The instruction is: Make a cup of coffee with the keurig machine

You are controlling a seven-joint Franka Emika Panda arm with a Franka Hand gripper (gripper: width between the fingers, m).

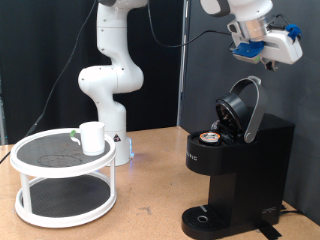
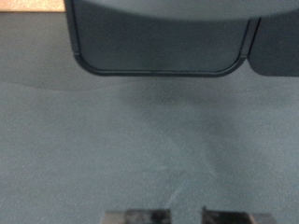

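White two-tier round rack (image 1: 40, 205) on wooden table (image 1: 140, 215).

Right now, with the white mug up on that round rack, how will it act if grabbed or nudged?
The cup looks like rigid ceramic, so probably stiff and breakable if dropped. Its glossy-looking wall may slip in a light pinch. It stands upright near the rim of the white tiered rack, so a sideways push could send it over. The hand is high above the keurig machine.

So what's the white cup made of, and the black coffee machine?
The cup looks like glazed ceramic: plain, opaque white, thick-walled, though it could be plastic. The keurig machine looks like black plastic, mostly matte, with a glossier sheen on its raised lid.
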